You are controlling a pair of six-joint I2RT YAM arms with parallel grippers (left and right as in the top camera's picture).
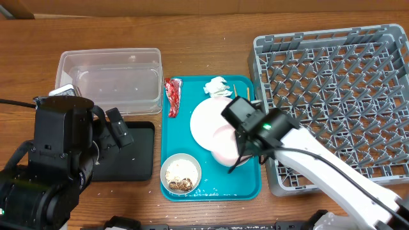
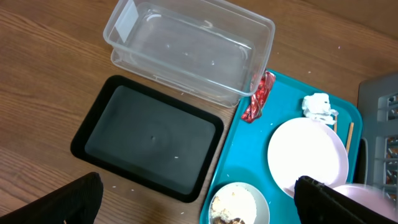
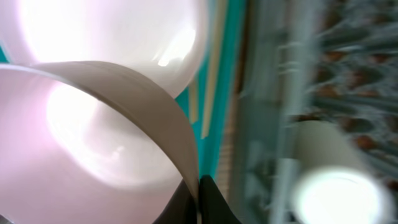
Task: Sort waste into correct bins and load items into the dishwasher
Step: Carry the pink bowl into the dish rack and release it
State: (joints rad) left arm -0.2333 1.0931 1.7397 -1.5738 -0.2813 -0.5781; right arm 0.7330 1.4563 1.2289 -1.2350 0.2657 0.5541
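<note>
My right gripper is shut on the rim of the small pink bowl, holding it over the teal tray beside the pale pink plate; the wrist view shows the fingers pinching the bowl's wall. My left gripper is open and empty above the black tray. The cream-white bowl holds rice grains and brown bits. The red wrapper, white tissue and chopsticks lie on the teal tray. The clear tub is empty. The grey dish rack is at the right.
The teal serving tray sits between the black tray and the rack. A few loose grains lie on the tray's front edge and the wood table. The left arm's body covers the table's front left.
</note>
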